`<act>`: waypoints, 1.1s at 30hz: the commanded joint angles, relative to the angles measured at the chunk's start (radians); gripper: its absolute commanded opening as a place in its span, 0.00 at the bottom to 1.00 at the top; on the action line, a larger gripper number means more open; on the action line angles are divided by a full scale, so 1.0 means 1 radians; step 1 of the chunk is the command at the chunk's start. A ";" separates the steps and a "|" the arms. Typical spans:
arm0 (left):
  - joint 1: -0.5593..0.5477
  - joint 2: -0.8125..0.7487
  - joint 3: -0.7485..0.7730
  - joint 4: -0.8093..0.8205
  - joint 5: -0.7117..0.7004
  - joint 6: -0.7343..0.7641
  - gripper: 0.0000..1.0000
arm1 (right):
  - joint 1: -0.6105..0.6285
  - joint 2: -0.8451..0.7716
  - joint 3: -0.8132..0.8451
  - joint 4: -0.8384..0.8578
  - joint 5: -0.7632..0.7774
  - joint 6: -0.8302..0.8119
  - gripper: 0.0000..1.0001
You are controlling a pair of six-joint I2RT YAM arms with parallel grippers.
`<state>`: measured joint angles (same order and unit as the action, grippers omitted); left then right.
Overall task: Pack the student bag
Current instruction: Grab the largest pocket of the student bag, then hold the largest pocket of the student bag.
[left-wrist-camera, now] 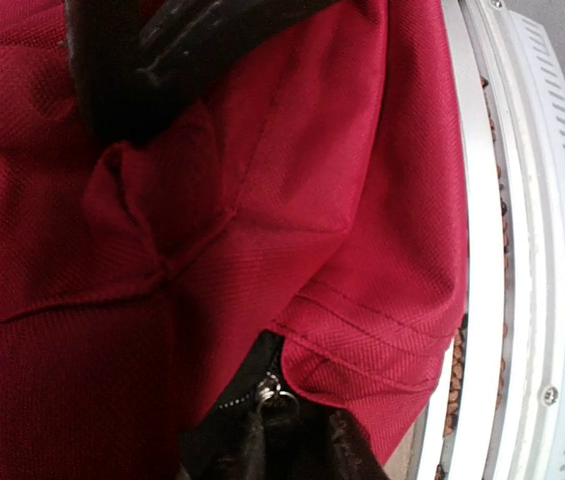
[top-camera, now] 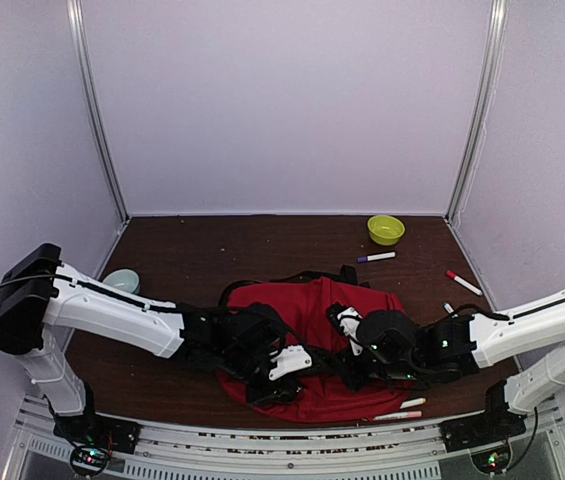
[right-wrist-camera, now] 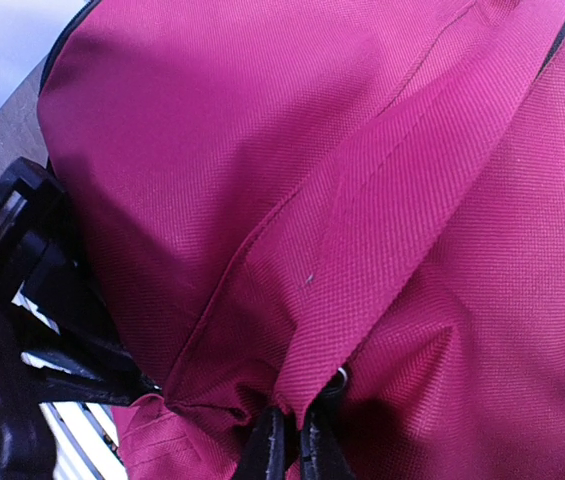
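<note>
— Pale lilac walls boxed in a dark brown counter (top-camera: 192, 250). Where did the student bag (top-camera: 307, 305) lie?
— Flat at lower centre of the overhead view, its near edge reaching the metal rail (left-wrist-camera: 522, 250)
— How would it handle?
— Soft and limp, I'd judge. The red woven cloth creased and sagged. It looked light while unfilled, not fragile and hardly slippery. Best taken by a seam, a strap or a zipper pull (left-wrist-camera: 277, 395), since loose cloth would only bunch
— And the grippers?
— The right gripper (right-wrist-camera: 287, 445) had its fingers pressed together, pinching a folded band of the bag's cloth. The left gripper (left-wrist-camera: 284, 452) sat at a black zipper, the pull between its fingers. Whether it pinched, I couldn't tell
— Room to work?
— Plenty behind the bag. A lime-yellow bowl (top-camera: 385, 229) stood at upper right, and markers (top-camera: 376, 257) lay scattered by the bag's right side
</note>
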<state>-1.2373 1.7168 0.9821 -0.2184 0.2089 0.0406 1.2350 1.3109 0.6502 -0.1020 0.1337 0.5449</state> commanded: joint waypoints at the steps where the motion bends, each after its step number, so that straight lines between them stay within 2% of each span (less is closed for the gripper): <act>1: -0.002 0.024 -0.021 0.079 -0.020 0.009 0.14 | -0.002 -0.002 0.009 -0.018 0.015 -0.013 0.07; 3: -0.002 0.024 -0.012 0.066 -0.018 0.013 0.01 | -0.002 -0.003 0.008 -0.023 0.015 -0.013 0.07; 11: -0.002 -0.056 0.010 -0.043 -0.060 0.001 0.00 | -0.002 -0.029 0.006 -0.048 0.017 -0.018 0.07; 13: -0.002 -0.076 0.027 -0.086 -0.073 -0.006 0.00 | -0.003 -0.046 0.007 -0.071 0.017 -0.022 0.10; 20: -0.002 -0.173 0.063 -0.212 -0.131 -0.033 0.00 | -0.002 -0.126 -0.016 -0.077 -0.009 -0.026 0.29; 26: -0.001 -0.213 0.067 -0.249 -0.143 -0.053 0.00 | 0.008 -0.164 -0.041 -0.001 -0.121 -0.050 0.52; 30: -0.002 -0.224 0.084 -0.263 -0.123 -0.070 0.00 | 0.034 -0.175 -0.069 0.103 -0.244 -0.085 0.58; 33: -0.002 -0.224 0.098 -0.268 -0.109 -0.080 0.00 | 0.062 -0.146 -0.054 0.114 -0.255 -0.129 0.59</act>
<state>-1.2407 1.5200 1.0336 -0.4751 0.0971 -0.0128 1.2652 1.1515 0.5953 -0.0666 -0.0437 0.4786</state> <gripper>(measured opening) 0.005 0.583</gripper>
